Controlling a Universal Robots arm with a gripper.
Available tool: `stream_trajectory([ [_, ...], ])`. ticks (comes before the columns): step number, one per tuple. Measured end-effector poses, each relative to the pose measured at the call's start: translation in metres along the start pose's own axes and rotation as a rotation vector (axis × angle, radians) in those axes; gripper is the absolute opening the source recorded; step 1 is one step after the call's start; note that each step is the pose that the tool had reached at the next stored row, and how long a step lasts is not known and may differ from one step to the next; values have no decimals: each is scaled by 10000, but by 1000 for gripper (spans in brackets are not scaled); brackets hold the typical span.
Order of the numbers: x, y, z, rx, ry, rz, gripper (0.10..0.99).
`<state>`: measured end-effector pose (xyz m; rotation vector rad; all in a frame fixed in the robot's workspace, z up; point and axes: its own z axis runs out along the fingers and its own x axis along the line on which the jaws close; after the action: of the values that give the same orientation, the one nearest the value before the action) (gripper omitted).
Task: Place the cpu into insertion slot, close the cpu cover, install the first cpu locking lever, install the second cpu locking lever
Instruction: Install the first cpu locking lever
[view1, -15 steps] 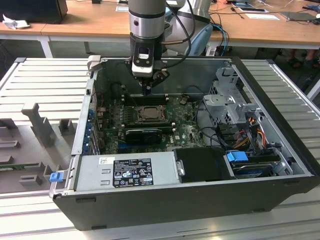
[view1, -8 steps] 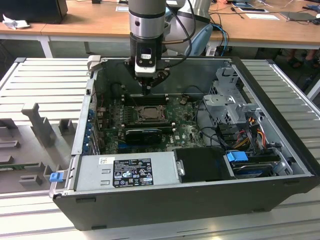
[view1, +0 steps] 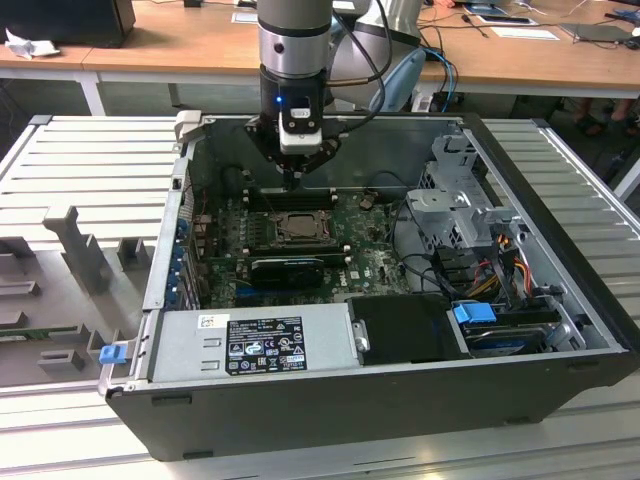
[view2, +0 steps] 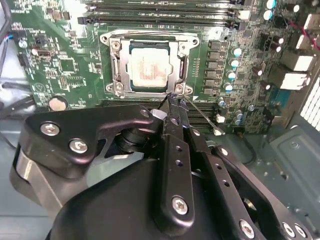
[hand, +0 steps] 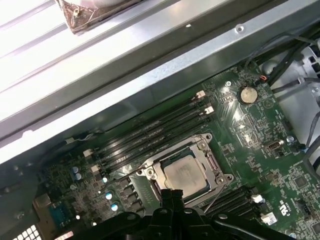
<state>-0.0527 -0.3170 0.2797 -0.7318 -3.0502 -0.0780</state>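
The cpu, a flat, pale silver-beige square, lies in the insertion slot. The cpu cover, a thin silvery metal frame, lies flat around it. The black jaws, pressed together into one narrow tip, hover above the slot beside a thin wire lever.

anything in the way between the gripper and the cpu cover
Nothing visible. In the second wrist view the gripper hovers above the cpu cover, which lies down over the cpu. A thin wire lever runs beside it, not between.
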Motion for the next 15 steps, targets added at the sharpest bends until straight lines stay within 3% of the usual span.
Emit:
stream_trajectory([
  [15,0,0,0,25,79,-1651,106],
])
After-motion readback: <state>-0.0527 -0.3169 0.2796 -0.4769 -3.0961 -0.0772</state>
